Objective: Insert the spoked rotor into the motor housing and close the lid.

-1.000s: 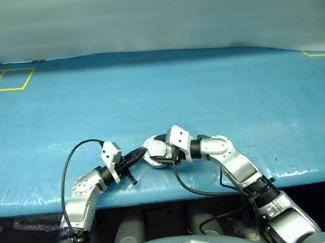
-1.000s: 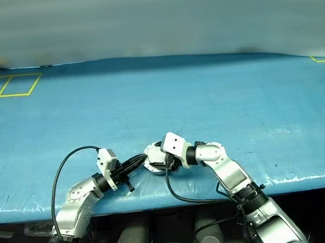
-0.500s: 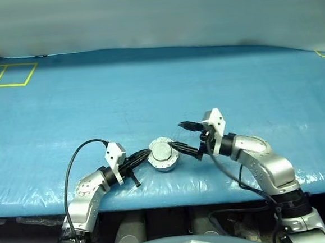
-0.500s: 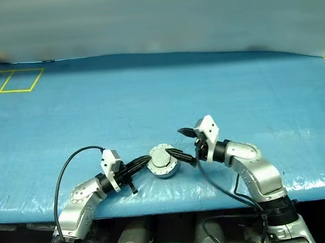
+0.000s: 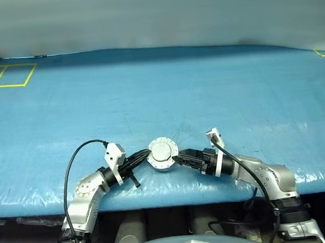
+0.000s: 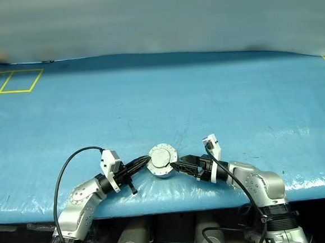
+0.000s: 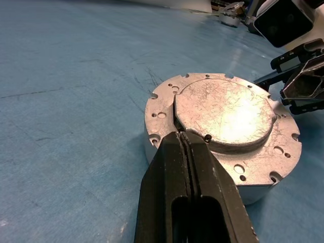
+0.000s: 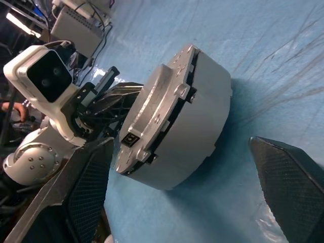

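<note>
Brushed, scratched silver metal forms the lid (image 7: pixel 225 114), a round disc with a raised flat boss at its centre and a flange dotted with small holes and notches. It is seen lying closed on the housing (image 8: pixel 195 134), a squat matte-grey puck with a smooth cylindrical wall, standing on the blue sheet (image 5: pixel 205 90), whose surface is crinkled and faintly glossy.

The left gripper (image 7: pixel 186 142) is seen with its two smooth black fingers pressed together, nothing between them; their tips are laid on the lid's flange at the edge of the boss. The housing is thus directly in front of this gripper, under its tips.

The right gripper (image 5: pixel 179 159) is seen on the opposite side of the housing, its jaws spread wide. Its fingers (image 8: pixel 291 190) are black, wedge-shaped and covered with a fine cross-hatched grip pattern. The housing is placed between them and slightly ahead, with a gap of blue sheet only at the right finger; the left one is right up at the housing's edge.

The rotor cannot be made out with the lid shut.

A black cable (image 5: pixel 70 162) is looped above the left wrist.
</note>
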`<state>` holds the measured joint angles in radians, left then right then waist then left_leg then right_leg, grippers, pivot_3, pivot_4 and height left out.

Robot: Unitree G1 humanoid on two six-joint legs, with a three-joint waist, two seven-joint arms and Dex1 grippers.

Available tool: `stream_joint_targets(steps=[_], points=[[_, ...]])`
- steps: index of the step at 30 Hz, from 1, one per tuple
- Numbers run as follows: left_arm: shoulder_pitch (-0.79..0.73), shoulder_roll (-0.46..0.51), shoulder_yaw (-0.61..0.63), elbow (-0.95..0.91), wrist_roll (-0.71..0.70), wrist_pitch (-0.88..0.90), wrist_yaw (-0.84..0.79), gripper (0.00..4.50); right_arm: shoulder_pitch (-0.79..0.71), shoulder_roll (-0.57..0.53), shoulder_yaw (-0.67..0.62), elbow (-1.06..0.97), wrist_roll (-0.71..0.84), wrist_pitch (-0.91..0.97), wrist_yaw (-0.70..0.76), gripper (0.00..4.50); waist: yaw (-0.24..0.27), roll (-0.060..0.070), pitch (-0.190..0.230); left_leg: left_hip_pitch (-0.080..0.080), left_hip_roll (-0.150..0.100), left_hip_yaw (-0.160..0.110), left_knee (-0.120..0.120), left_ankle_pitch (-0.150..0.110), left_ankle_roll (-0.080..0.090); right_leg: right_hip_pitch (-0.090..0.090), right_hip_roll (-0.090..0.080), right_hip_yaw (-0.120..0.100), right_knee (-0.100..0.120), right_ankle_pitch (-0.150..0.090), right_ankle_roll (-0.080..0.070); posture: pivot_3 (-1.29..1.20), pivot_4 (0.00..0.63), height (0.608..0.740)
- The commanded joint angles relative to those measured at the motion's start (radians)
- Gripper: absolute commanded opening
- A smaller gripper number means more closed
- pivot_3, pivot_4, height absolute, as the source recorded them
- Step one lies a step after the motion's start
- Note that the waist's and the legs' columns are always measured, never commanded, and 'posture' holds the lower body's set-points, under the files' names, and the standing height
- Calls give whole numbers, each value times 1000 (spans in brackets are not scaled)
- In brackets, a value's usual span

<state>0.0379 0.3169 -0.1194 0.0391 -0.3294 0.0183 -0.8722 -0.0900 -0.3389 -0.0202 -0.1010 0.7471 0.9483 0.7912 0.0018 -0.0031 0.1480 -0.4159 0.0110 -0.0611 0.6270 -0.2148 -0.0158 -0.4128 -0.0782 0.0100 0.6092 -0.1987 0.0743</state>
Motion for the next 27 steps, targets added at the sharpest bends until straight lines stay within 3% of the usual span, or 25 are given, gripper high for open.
stream_joint_targets(steps=[1,5,9,12,19,23,27], points=[[19,6,-23,15,27,14,4,0,10,29,-6,-4,42,44,-27,4480,-1,0,0,0,0,0,0,0,0,0,0,0,0,0,0,0,150,740],[23,3,-26,14,29,10,7,0,12,50,-26,-3,77,76,-48,3603,-1,0,0,0,0,0,0,0,0,0,0,0,0,0,0,0,150,740],[26,1,-32,15,31,8,6,0,11,54,-28,-7,87,76,-50,2288,-1,0,0,0,0,0,0,0,0,1,0,0,0,0,0,0,150,740],[25,-3,-35,13,30,10,5,0,8,52,-21,-7,80,80,-50,2288,-1,0,0,1,0,0,1,0,0,1,0,0,1,0,0,0,150,740],[25,-17,-26,13,21,-6,10,0,4,51,1,-11,60,67,-48,1349,-7,0,0,3,0,0,1,0,0,2,0,0,1,0,0,0,150,740],[25,-115,81,-54,-210,52,4,0,-5,69,-44,-12,93,55,-52,1299,-12,-1,1,2,0,0,2,0,0,2,0,1,1,0,0,0,150,740],[19,-144,135,-81,-295,102,8,0,-39,109,-99,-4,123,52,-94,1291,-16,-4,5,0,2,-1,3,0,0,-1,3,1,3,0,0,0,150,740]])
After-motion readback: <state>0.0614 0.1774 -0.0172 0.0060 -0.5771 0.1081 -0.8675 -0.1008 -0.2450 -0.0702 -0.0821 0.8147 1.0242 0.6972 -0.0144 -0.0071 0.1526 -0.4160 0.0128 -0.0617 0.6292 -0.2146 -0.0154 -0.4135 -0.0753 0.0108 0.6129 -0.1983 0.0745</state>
